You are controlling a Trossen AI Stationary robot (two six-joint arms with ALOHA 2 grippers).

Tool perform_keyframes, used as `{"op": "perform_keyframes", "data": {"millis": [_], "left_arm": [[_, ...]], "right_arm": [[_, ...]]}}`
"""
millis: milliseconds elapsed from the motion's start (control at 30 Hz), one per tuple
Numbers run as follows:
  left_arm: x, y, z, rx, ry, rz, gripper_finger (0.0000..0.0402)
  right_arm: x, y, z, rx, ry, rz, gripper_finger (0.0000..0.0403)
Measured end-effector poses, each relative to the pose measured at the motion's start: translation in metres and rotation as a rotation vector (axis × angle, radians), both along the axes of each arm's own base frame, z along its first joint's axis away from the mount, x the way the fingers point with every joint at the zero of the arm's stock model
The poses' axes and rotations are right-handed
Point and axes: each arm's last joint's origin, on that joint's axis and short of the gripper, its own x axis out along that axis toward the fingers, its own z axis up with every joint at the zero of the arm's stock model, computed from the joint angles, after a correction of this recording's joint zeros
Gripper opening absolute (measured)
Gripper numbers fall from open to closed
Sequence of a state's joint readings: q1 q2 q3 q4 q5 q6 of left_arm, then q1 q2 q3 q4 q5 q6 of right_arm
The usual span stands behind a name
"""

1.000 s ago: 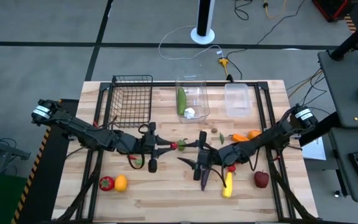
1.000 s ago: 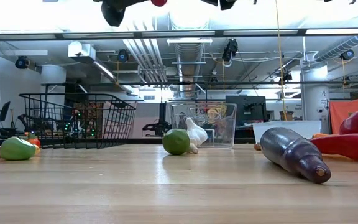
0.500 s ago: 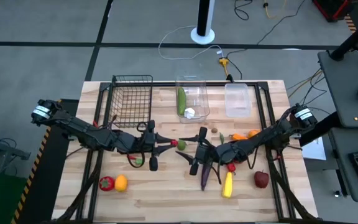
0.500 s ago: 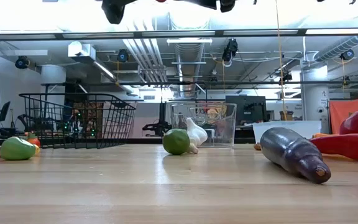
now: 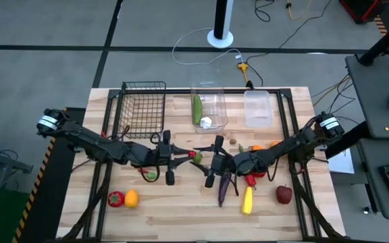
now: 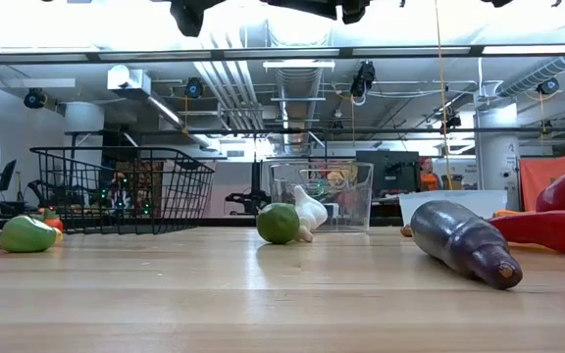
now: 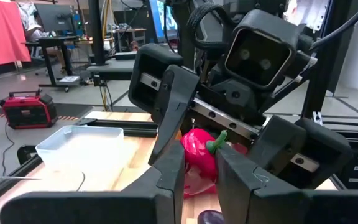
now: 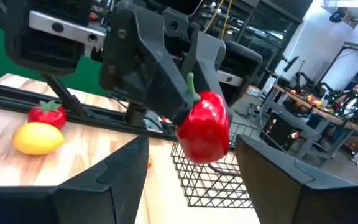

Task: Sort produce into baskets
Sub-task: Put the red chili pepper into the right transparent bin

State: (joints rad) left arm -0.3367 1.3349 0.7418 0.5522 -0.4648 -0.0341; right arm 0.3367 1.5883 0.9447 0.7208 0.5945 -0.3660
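My left gripper [image 5: 188, 156] is shut on a small red pepper [image 5: 195, 156] above the table's middle. My right gripper [image 5: 206, 162] faces it from the right, open. Its two fingers stand on either side of the pepper [image 8: 204, 127] without touching it. At the back stand a black wire basket [image 5: 144, 104], a taller clear bin [image 5: 211, 116] holding a cucumber [image 5: 197, 108] and garlic [image 5: 206, 123], and a shallower clear bin [image 5: 257, 108]. A purple eggplant [image 5: 223, 190] lies on the table under my right gripper. My left gripper pinches the pepper's body [image 7: 194, 163] between its two fingertips [image 8: 178, 93]. The fingers lie level and point toward the table's right. The pepper is lifted clear of the table, with its green stem [image 7: 217, 142] pointing up.
On the near left lie a red fruit [image 5: 116, 198] and an orange one [image 5: 132, 198], with a green pepper [image 5: 150, 174] under my left arm. On the right lie a yellow pepper [image 5: 248, 200], a red apple [image 5: 284, 195], a red pepper [image 5: 252, 180] and orange pieces [image 5: 269, 146].
My right gripper has moved toward the table's far side, closing on the pepper, and stays open. My left gripper has carried the pepper a little toward the far side and upward, so it has left the top of the low view.
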Motion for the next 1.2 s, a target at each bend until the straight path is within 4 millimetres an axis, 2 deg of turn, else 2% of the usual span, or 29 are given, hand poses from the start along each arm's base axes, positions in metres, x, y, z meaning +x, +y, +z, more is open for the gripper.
{"op": "perform_keyframes", "data": {"millis": [800,1200], "left_arm": [[0.0002,-0.0001,-0.0009,0.002,0.007,0.0,0.005],[0.0002,0.0001,-0.0019,0.005,0.017,0.001,0.005]], "right_arm": [[0.0003,-0.0012,-0.0007,-0.008,0.01,-0.005,0.0168],[0.0003,-0.0013,-0.0006,-0.007,0.009,-0.005,0.0157]]}}
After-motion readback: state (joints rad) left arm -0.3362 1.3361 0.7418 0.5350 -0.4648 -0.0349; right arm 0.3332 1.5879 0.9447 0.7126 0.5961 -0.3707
